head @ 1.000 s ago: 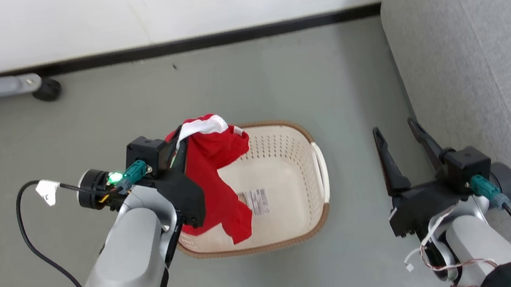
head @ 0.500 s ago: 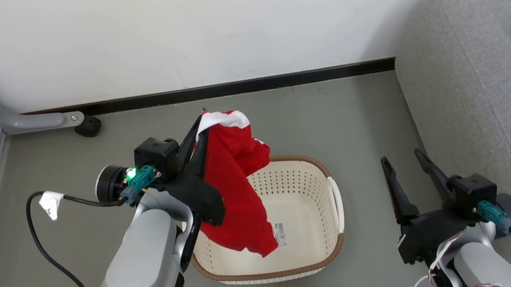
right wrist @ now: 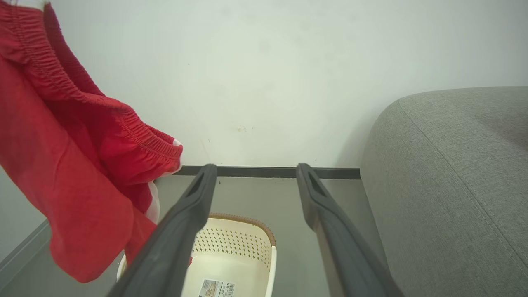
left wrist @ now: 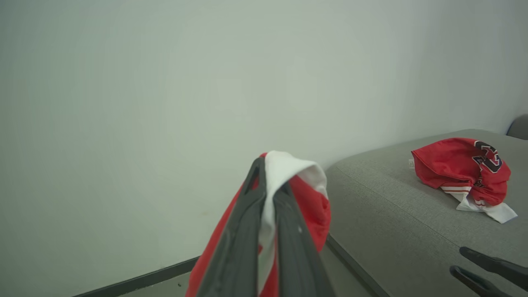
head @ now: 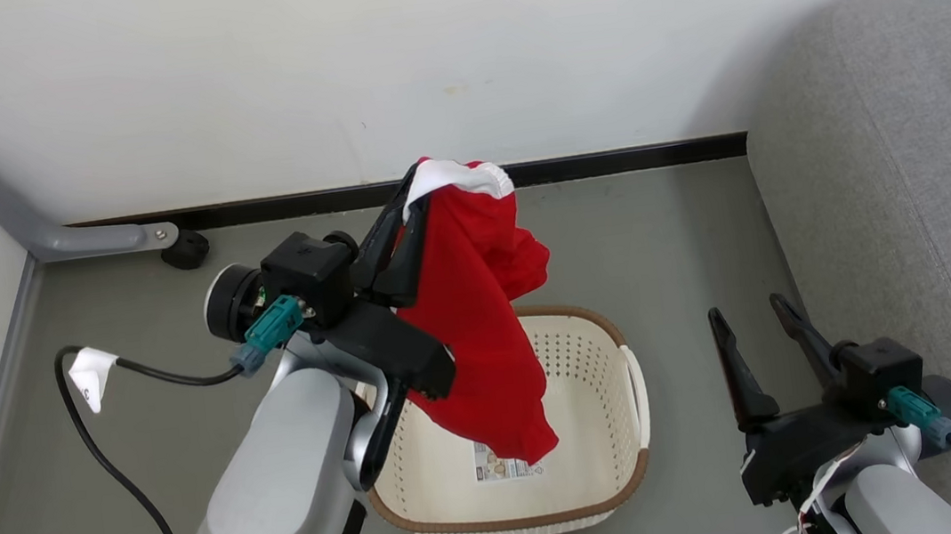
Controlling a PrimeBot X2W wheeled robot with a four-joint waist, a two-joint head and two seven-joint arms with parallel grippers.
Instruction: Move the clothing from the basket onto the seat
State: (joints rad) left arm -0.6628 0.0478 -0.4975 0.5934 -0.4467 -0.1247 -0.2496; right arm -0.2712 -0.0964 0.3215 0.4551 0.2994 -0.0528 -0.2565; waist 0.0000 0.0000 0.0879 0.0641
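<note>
My left gripper is shut on the white-trimmed edge of a red garment, which hangs well above the cream basket. In the left wrist view the fingers pinch that white trim. The basket's bottom shows just a paper label. A second red garment with black numerals lies on the grey seat. My right gripper stands open and empty on the right between the basket and the seat. The hanging garment also shows at the left of the right wrist view.
A white wall with a dark baseboard runs behind the basket. A grey metal leg with a black caster stands at the back left. A black cable loops off my left arm over the grey floor.
My left gripper has lifted the red garment higher and to the right, out of the basket. The head camera has tilted up, showing more wall. The right gripper stays open.
</note>
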